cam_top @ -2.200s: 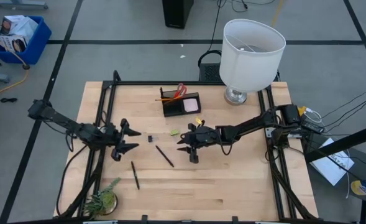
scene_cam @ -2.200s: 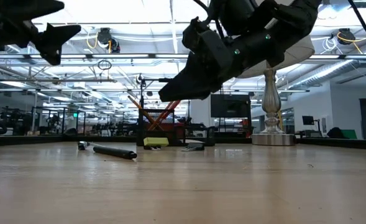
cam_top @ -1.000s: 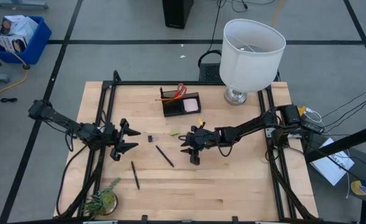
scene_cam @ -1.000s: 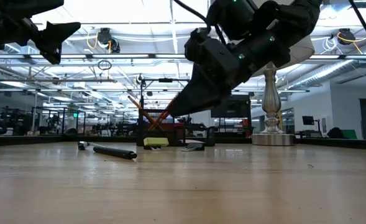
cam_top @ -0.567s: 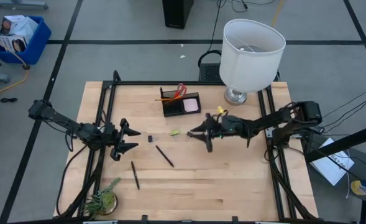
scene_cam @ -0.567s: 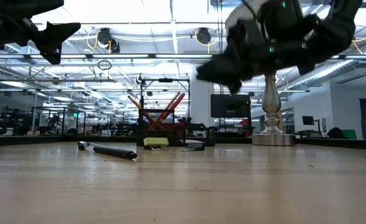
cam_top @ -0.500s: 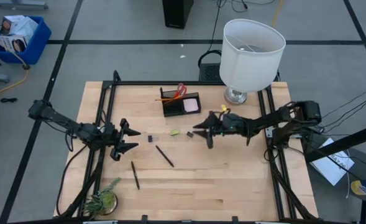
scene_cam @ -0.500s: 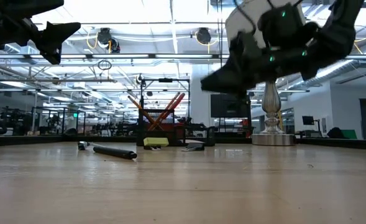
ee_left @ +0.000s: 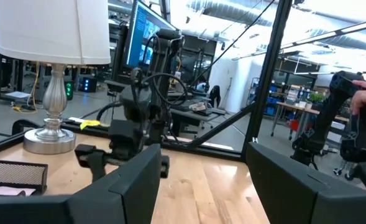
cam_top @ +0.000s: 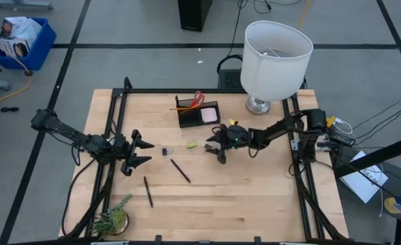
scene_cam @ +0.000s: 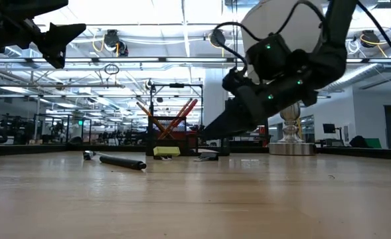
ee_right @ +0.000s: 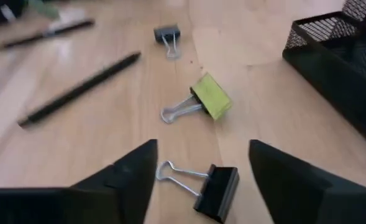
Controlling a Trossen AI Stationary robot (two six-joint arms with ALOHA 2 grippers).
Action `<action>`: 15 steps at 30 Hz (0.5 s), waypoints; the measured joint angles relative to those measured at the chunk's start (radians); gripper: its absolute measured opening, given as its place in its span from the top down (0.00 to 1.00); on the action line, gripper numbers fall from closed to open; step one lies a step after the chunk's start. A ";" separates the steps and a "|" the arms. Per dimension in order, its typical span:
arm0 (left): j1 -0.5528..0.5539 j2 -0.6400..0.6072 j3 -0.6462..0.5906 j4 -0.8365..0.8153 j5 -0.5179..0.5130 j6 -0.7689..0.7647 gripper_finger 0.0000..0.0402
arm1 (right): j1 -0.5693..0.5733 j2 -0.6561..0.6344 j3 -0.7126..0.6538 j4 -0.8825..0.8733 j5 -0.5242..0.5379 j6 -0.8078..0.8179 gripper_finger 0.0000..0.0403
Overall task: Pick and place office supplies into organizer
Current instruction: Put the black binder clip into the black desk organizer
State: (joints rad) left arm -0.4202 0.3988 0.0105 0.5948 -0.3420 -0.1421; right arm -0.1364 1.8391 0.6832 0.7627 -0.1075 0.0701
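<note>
Your right gripper (cam_top: 216, 144) hangs low over the middle of the table (cam_top: 254, 197), fingers (ee_right: 123, 171) spread apart and empty. A black clip (ee_right: 202, 186) lies on the wood between them. Just beyond it is a yellow-green clip (ee_right: 201, 103), then a second small black clip (ee_right: 167, 34) and a black pen (ee_right: 77, 90). The organizer (cam_top: 198, 112) stands near the far edge, just beside the gripper, with red-handled scissors (cam_top: 199, 97) and a pink pad (cam_top: 209, 116) in it. Another pen (cam_top: 148, 191) lies nearer, to the left. Your left gripper (cam_top: 140, 154) waits above the left side, fingers (ee_left: 294, 180) apart, nothing between them.
</note>
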 joint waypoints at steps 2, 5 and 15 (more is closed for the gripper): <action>0.000 0.000 0.000 0.000 0.000 0.000 0.39 | 0.000 0.022 0.025 -0.041 0.002 -0.048 0.31; 0.000 0.000 0.000 0.000 0.000 0.000 0.39 | -0.001 0.055 0.032 -0.065 0.003 -0.065 0.23; 0.000 0.000 0.000 -0.001 0.000 0.000 0.39 | -0.008 0.103 0.038 -0.100 0.005 -0.181 0.20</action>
State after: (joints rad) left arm -0.4202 0.3992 0.0105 0.5941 -0.3420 -0.1421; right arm -0.1448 1.9419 0.7209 0.6628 -0.1022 -0.1104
